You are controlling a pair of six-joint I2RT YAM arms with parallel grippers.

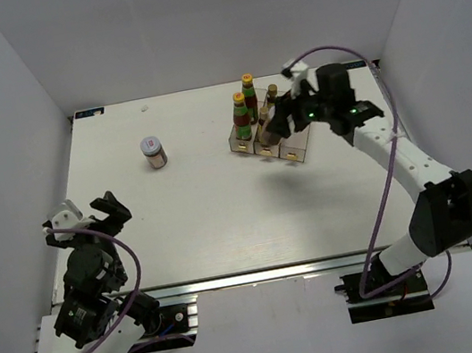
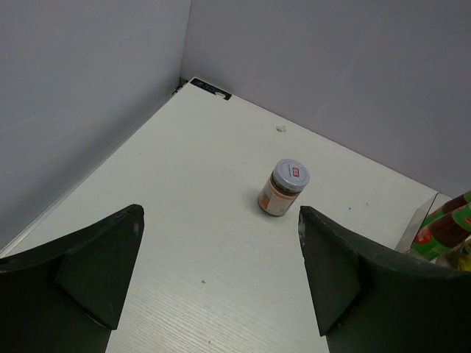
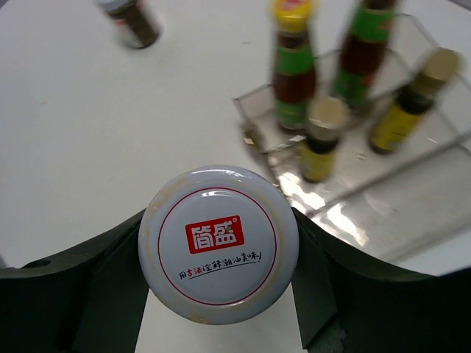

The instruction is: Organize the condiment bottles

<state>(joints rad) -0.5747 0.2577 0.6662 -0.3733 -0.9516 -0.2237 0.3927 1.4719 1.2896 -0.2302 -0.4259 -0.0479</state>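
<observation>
1. Right tool [image 1: 285, 121] clamps white-lidded jar [image 3: 218, 243] upright, held aloft at tray [image 1: 297, 154]; empty compartment [image 3: 368, 213] lies just to the right, below.
2. Left tool [image 2: 221, 254] wide; second jar [image 1: 153, 152] stands on surface [image 1: 224, 215], nearer it.

Top view: you look down from behind the arm bases [image 1: 385, 283] over the whole table [image 1: 215, 216]. Left wrist looks down across it, right wrist close above; all share the lone jar [image 1: 153, 151].
</observation>
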